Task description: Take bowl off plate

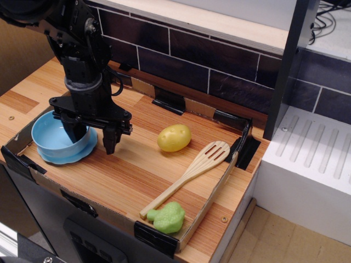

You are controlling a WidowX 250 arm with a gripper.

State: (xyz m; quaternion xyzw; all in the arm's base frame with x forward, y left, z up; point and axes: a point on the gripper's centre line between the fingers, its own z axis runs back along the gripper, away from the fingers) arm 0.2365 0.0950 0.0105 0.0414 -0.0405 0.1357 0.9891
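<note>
I count one bowl (50, 137) and one plate (82, 153) under it. There is one yellow potato (174, 137), one wooden slotted spatula (190, 173) and one green lumpy toy (166, 217). All five things sit on one wooden tabletop (131, 170), and I have one hand (91, 136).

Bowl (52, 137) on plate (77, 156), left of potato (174, 137)
</note>
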